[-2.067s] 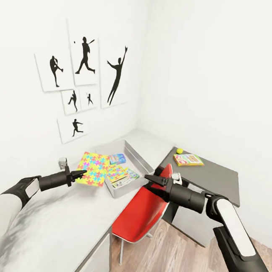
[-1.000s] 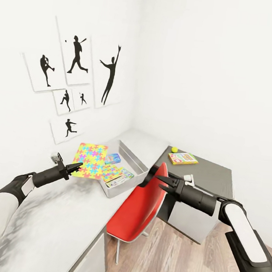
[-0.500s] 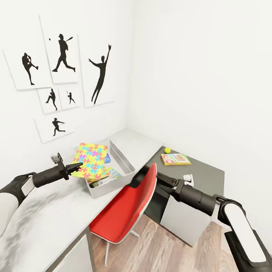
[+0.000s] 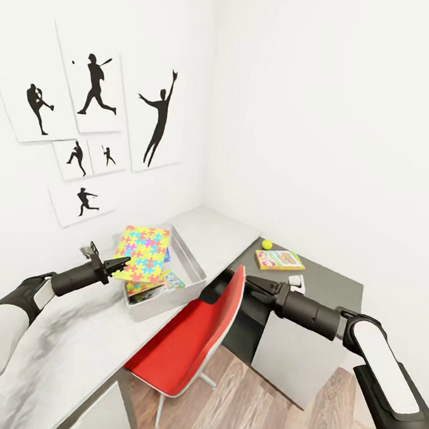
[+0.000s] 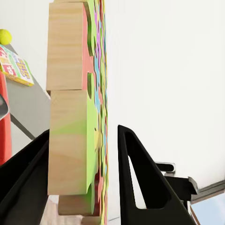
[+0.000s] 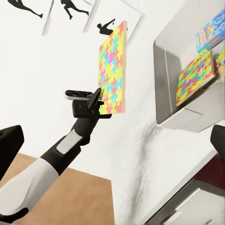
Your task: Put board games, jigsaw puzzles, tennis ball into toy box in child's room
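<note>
Over the toy box [image 4: 191, 270] with puzzle [image 6: 196, 78] and game [image 6: 211, 30] inside, left claw [image 4: 121, 262] gripping second puzzle [image 4: 143, 253], right claw [image 4: 252, 285] empty, wide open.

My held jigsaw puzzle [image 4: 143, 254] covers part of the toy box [image 4: 192, 265] interior, but I can make out another jigsaw puzzle and a game box inside there. The board game [image 4: 279, 259] print is too small to read, and the red chair [image 4: 189, 345] hides the table's edge.
</note>
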